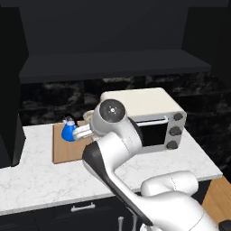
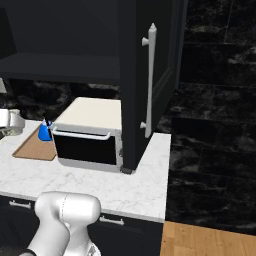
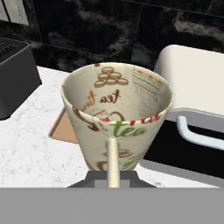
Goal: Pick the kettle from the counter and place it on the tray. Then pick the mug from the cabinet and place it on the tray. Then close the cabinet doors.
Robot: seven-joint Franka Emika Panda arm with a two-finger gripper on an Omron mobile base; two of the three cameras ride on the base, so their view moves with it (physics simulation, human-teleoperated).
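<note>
The mug [image 3: 116, 116] was in the pincer [image 3: 111, 180], whose jaws were closed on its side handle. It was not yet on the tray.

Left base view: we saw only a beige rim of the mug [image 1: 86, 116], behind the arm's wrist joint and just beside the toaster oven [image 1: 149, 113]. The kettle [image 1: 69, 130] stood on the tray [image 1: 61, 151], on the far part of the board, one step further from the toaster oven than the mug. The half of the tray nearer the counter [image 1: 36, 176] edge was bare. We judged that strip to be the open room for setting down.

Right base view: the kettle [image 2: 45, 132] and the tray [image 2: 34, 147] lay beyond the toaster oven [image 2: 89, 134], on its side away from the open cabinet door [image 2: 159, 75]. That door stood out over the counter [image 2: 125, 185] on the toaster oven's other side, well apart from the tray.

Hand view: we looked into the mug's open mouth, its handle running down to the pincer. A corner of the tray [image 3: 64, 127] showed past the mug's lower wall, on the side away from the toaster oven [image 3: 194, 83]. In our judgement the coming move turned on this: the bare board lay below and away from the toaster oven, with the kettle close alongside. The descent would need to clear both.
</note>
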